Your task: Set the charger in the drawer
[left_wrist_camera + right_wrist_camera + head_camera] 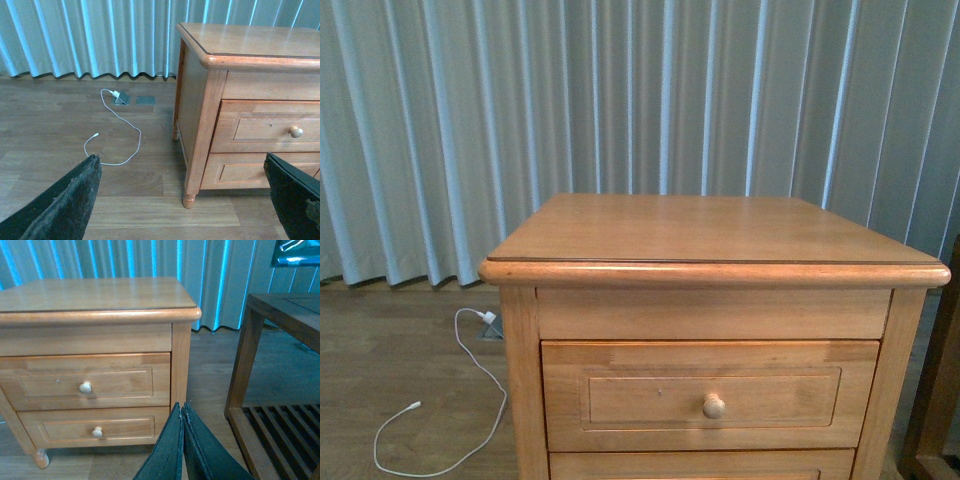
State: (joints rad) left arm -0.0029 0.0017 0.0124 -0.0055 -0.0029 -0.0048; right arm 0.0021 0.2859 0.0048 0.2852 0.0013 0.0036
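While unseen from the front, left tool (182, 200) spread wide, right tool (183, 412) pressed together before the closed drawer (85, 382).

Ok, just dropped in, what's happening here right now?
Nothing is being handled yet. The drawer in the wooden nightstand is closed. The left gripper is open and empty, the right gripper is shut on nothing. The charger is plugged into the floor outlet; its thin white cable lies on the floor beside the nightstand.
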